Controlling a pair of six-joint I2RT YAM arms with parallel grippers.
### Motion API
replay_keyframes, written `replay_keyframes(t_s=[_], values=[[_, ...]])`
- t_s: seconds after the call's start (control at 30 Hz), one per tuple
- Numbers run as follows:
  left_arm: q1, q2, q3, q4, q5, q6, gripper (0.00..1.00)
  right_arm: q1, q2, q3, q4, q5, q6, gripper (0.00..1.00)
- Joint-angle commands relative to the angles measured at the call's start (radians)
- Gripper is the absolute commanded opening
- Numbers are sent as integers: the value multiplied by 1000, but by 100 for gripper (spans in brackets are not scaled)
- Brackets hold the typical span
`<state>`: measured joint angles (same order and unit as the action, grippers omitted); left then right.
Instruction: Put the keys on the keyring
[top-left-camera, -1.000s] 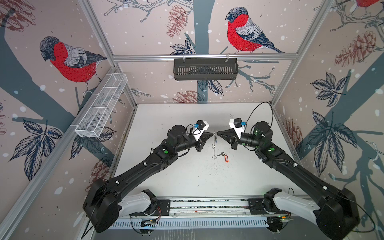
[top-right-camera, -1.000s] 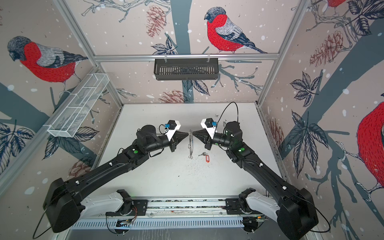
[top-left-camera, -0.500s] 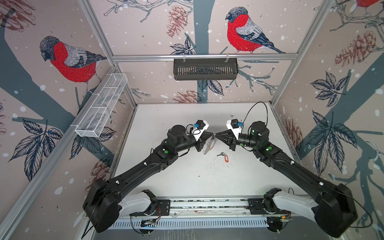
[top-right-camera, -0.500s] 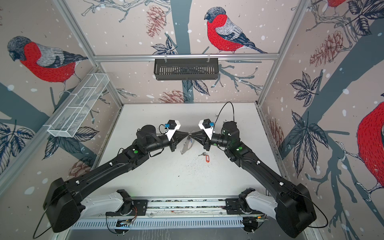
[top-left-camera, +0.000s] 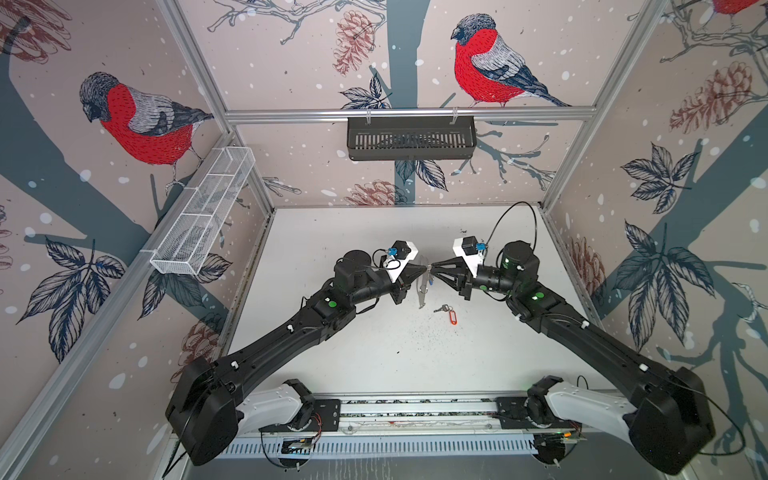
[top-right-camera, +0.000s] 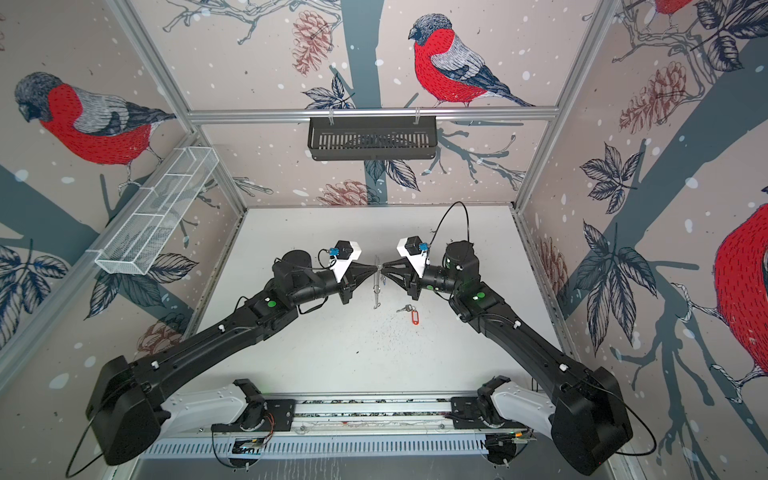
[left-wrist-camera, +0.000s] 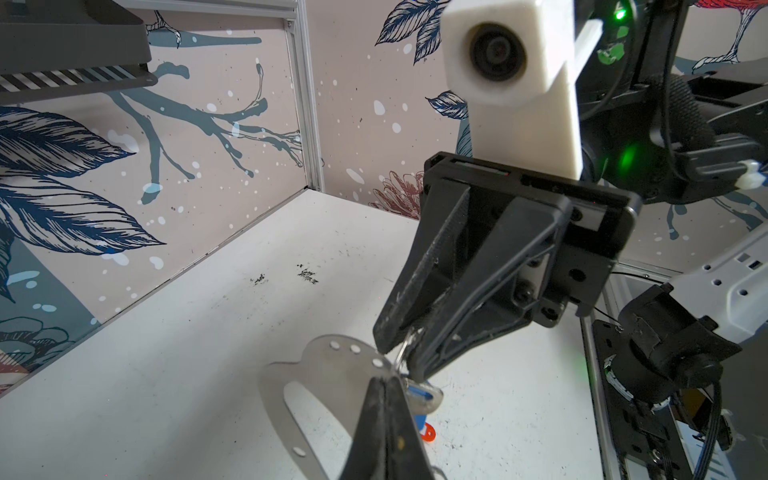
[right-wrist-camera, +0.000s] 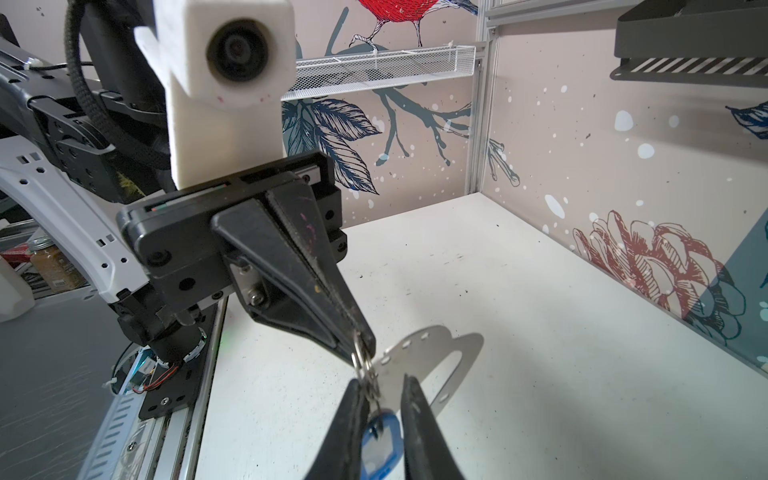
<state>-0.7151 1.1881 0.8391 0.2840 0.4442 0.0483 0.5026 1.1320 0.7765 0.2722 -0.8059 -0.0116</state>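
1. We see the right gripper (right-wrist-camera: 382, 380) just parted (the blue-tagged key (right-wrist-camera: 380, 436) dangles between its jaws, seemingly threaded).
2. Our left gripper (right-wrist-camera: 360, 338) clamps the keyring (right-wrist-camera: 432, 361) aloft.
3. The red-tagged key (top-left-camera: 451, 316), at its five o'clock, lies on the table (top-left-camera: 374, 353).

Grey keyring (top-left-camera: 422, 286) hangs upright, blue-tagged key (right-wrist-camera: 380, 440) at its rim; red-tagged key (top-left-camera: 451, 316) lies on table (top-left-camera: 374, 353).

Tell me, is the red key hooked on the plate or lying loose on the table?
Loose: the red key lies flat on the table, apart from the raised plate.
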Motion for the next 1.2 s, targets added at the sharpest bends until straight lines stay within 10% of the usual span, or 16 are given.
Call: replay_keyframes(t_s=[0.0, 1.03, 1.17], values=[[2, -5, -1, 55, 23, -13, 0, -2, 1, 11, 13, 14, -16, 20], [2, 2, 27, 5, -28, -8, 0, -2, 16, 37, -37, 2, -57, 0], [4, -31, 30, -41, -82, 11, 14, -2, 21, 50, -75, 36, -77, 0]])
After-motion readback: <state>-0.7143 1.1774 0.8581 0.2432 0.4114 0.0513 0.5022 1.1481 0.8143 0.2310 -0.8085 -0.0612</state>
